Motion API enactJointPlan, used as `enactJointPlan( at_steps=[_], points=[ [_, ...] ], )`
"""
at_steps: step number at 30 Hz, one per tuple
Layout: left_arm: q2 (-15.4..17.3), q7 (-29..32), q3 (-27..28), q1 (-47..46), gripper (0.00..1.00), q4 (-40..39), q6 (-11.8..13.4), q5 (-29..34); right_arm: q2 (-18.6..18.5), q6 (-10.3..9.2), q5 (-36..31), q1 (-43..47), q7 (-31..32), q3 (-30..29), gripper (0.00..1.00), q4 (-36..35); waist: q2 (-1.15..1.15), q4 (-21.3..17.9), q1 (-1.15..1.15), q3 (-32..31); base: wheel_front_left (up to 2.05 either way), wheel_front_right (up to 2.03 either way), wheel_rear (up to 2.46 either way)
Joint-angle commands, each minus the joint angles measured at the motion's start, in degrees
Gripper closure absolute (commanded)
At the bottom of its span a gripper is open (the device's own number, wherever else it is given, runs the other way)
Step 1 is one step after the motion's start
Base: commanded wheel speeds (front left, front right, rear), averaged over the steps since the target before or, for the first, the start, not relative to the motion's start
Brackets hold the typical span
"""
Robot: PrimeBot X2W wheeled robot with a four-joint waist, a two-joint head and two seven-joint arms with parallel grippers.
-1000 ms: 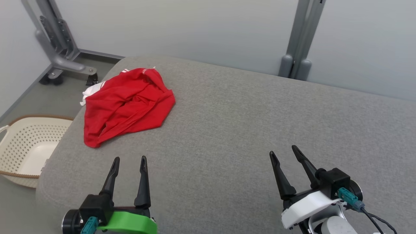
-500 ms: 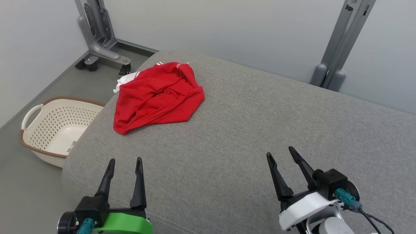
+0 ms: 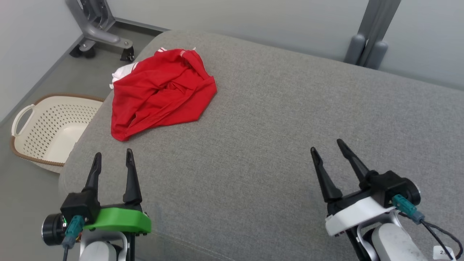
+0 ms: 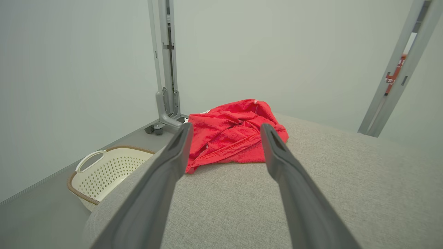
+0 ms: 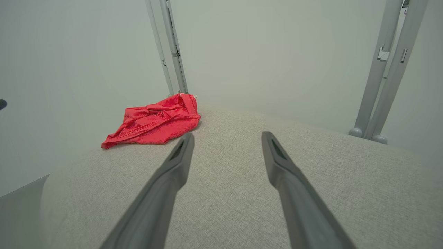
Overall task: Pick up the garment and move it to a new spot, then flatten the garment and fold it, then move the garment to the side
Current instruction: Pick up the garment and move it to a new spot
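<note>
Firstly, surface: a wide grey fabric pad [image 3: 275, 119] with rounded edges takes most of the head view; both arms are above its near part.
Walls: pale and plain, behind the pad and along the left side.
Floor: grey floor [image 3: 25, 203], visible to the left of the pad.
Frames: a grey post with a wheeled foot [image 3: 95, 33] stands on the floor beyond the far left corner of the pad; a second grey post [image 3: 366, 40] stands behind the far edge, more to the right.
Basket: a cream basket [image 3: 47, 123] with small holes, a brown rim and a handle, on the floor just beside the left edge of the pad.
Garment: a red garment [image 3: 159, 90], crumpled in a loose heap, lies on the far left part of the pad, near the corner. A small white piece shows at its left edge. Neither arm touches it.
Left gripper: the left gripper [image 3: 113, 153], with a green body, hangs over the near left edge of the pad. Its fingers are spread and grasp nothing; they point toward the garment, which lies farther ahead.
Right gripper: the right gripper [image 3: 326, 145], with a white body, is at the near right. Its fingers are also spread and free, well apart from the garment.
</note>
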Motion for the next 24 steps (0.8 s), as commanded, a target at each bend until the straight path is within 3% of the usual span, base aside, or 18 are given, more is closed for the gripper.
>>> enactJointPlan(
  at_steps=[1, 7, 12, 17, 24],
  points=[
    [0.15, 0.00, 0.51, -2.05, 0.00, 2.01, -0.05, 1.04, -1.23, -0.04, 0.20, -1.17, -0.17, -0.60, 0.00, -0.97, 0.00, -1.80, 0.00, 4.84, 0.00, 0.00, 0.00],
    [1.94, 0.38, 2.20, -13.25, 0.00, 14.97, -1.04, 0.70, -5.49, -0.04, 0.19, -3.11, 0.36, -1.72, 0.00, -5.07, 0.00, -3.76, 0.00, 10.35, 0.00, 0.00, 0.00],
    [4.17, 4.33, 2.08, -23.34, 0.00, 25.63, -2.03, 0.34, -8.57, -0.04, 0.77, -4.65, 2.01, -2.46, 0.00, -9.34, 0.00, -5.85, 0.00, 14.75, 0.00, 0.00, 0.00],
    [6.10, 7.39, 1.83, -32.05, 0.00, 33.94, -2.41, 0.63, -9.64, -0.04, 3.11, -5.24, 4.44, -4.00, 0.00, -12.74, 0.00, -7.44, 0.00, 18.37, 0.00, 0.00, 0.00],
    [8.50, 12.20, 1.52, -41.92, 0.00, 44.89, -0.85, 0.95, -12.24, -0.04, 3.91, -5.85, 6.47, -3.81, 0.00, -16.83, 0.00, -9.32, 0.00, 21.88, 0.00, 0.00, 0.00]
  ],
)
